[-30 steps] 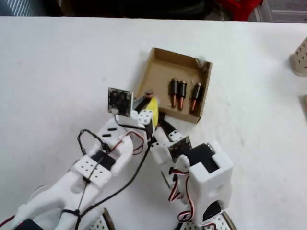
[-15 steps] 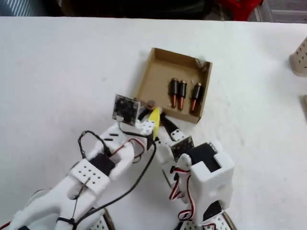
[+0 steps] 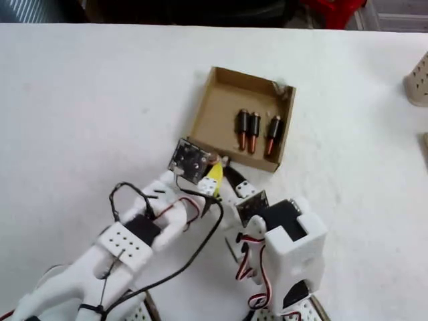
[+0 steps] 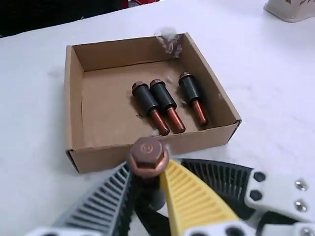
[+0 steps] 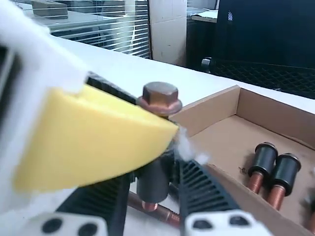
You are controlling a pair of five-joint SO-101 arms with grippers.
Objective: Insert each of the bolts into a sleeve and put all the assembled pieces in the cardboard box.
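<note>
table (image 3: 80,87): white | on it: cardboard box (image 3: 217,115) | right edge: beige object (image 3: 418,80)

Sleeve (image 4: 147,191) mostly behind left pincer (image 4: 146,167)

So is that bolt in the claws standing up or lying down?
Standing up. The bolt has its head on top, and its dark sleeve sits straight below the head.
</note>
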